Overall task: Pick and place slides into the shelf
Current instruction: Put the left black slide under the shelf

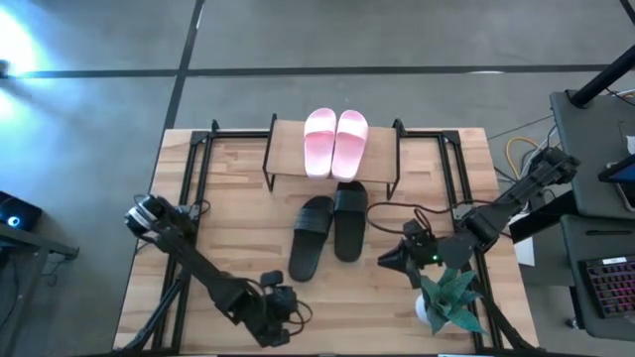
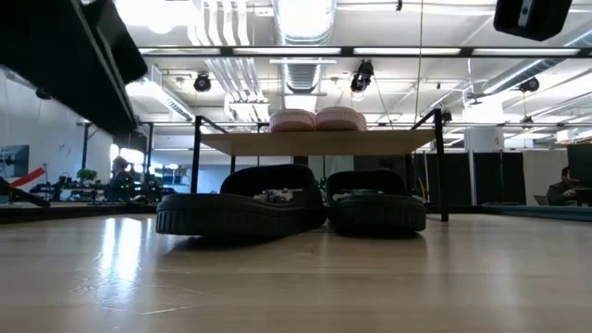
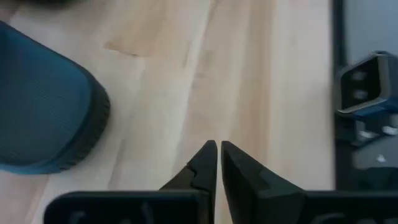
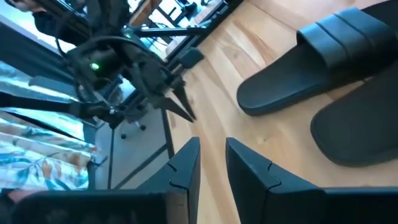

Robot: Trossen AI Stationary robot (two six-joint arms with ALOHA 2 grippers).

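Note:
Two pale pink slides (image 1: 334, 142) (image 2: 314, 119) lie side by side, soles down, on the shelf's plank top (image 1: 286, 157) (image 2: 314, 141). Two black slides rest soles down on the table at the shelf's near edge: the left one (image 1: 311, 236) (image 2: 236, 208) angled, the right one (image 1: 349, 220) (image 2: 375, 205) straight. My left gripper (image 1: 288, 302) (image 3: 218, 146) hovers shut near the table's near edge, just off the left black slide's heel (image 3: 43, 112). My right gripper (image 1: 385, 260) (image 4: 211, 149), open, sits right of the black slides (image 4: 323, 62), empty.
A potted plant (image 1: 451, 297) stands at the near right corner, beside my right arm. Black metal frames (image 1: 193, 169) (image 1: 456, 169) flank the shelf, and a cable (image 1: 397, 210) loops on the table right of the black slides. Bare wood lies near the left edge.

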